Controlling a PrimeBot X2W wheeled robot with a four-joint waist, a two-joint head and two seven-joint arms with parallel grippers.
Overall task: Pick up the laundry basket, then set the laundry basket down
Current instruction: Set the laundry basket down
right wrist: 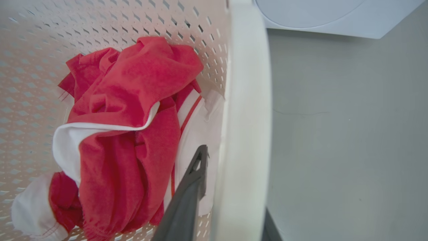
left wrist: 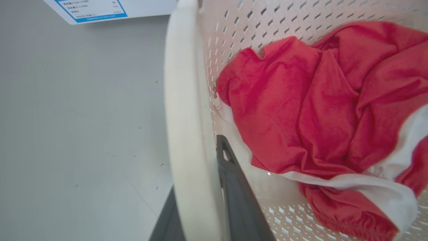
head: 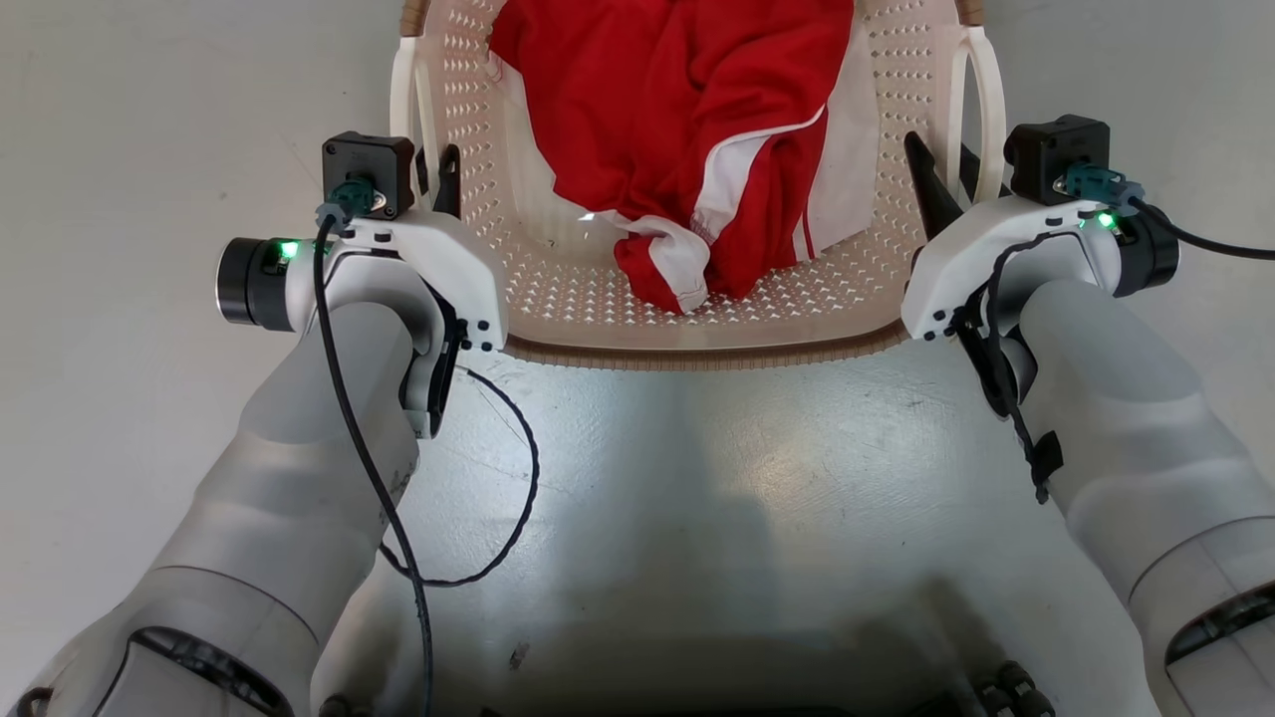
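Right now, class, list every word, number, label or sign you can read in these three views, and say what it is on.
Blue-bordered label, on a white panel at the top of the left wrist view: several lines of print, too small and blurred to read.
On the laundry basket and the red and white garment: no readable text.

Light: bright and even, coming from overhead | Head view: sharp, with a white glare patch on the glossy grey surface (head: 637, 438) and a soft dark shadow along the bottom edge | Wrist views: basket handle (left wrist: 187, 134) right up close, blurred, bowed by the wide lens | Red cloth (left wrist: 317, 110): soft, slightly washed out
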